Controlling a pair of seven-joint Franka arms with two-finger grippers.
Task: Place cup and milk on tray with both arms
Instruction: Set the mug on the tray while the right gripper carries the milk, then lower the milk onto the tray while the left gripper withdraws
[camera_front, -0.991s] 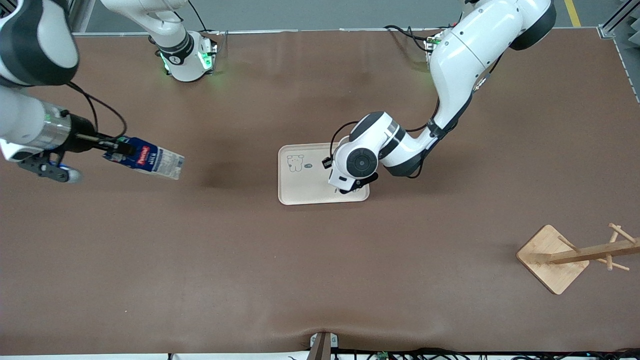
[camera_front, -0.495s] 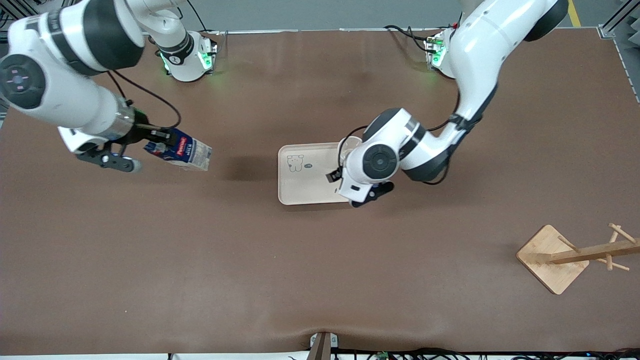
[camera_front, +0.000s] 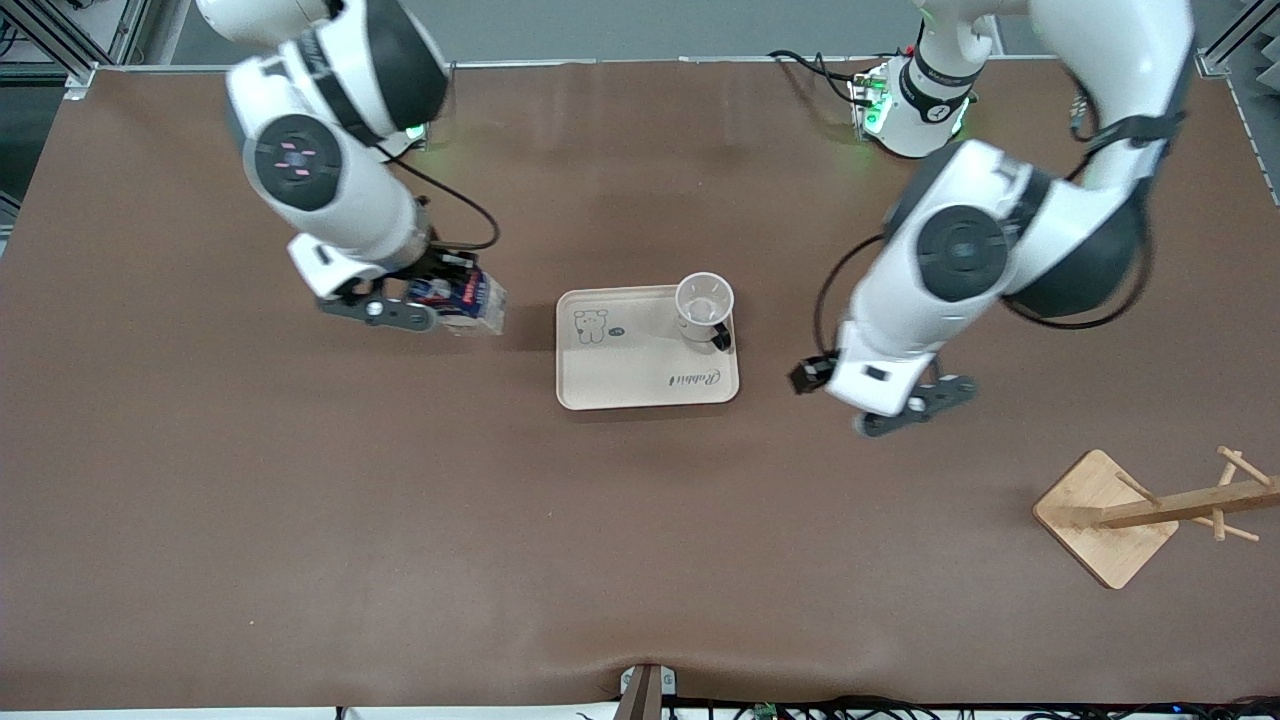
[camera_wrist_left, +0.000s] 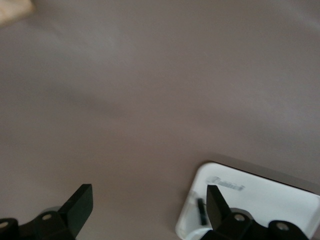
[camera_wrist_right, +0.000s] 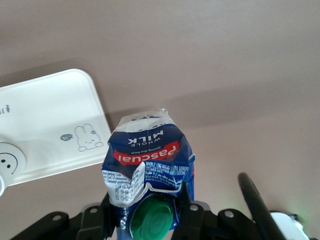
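- Front view: the small white mug with a black loop handle, the cup (camera_front: 704, 305), stands upright on the flat cream rectangular tray (camera_front: 620, 375), in the corner toward the left arm's end and farther from the camera, so that half of the task looks done
- The small dark-blue milk carton with a red label band (camera_front: 462, 298) is not on the tray yet; it hangs in the right gripper (camera_front: 440, 300) over bare brown table (camera_front: 400, 520) just beside the tray's edge toward the right arm's end, so carrying it over and setting it down is what remains
- The left gripper (camera_front: 915, 405) is over the table between the tray and the wooden peg stand with a square base (camera_front: 1105, 515), well apart from the cup and holding nothing
- Left wrist view: the left gripper's (camera_wrist_left: 150, 210) black fingers (camera_wrist_left: 75, 205) stand wide apart with only brown table between them; a corner of the tray (camera_wrist_left: 280, 195) shows near one finger, untouched
- Right wrist view: the right gripper's (camera_wrist_right: 150, 212) jaws are clamped on the carton's (camera_wrist_right: 147, 160) top end, on either side of its round green cap (camera_wrist_right: 151, 216), pale bottom pointing away from the wrist; the tray (camera_wrist_right: 45, 115) with its cartoon rabbit lies close by, and the cup's smiley face (camera_wrist_right: 9, 162) shows at its edge
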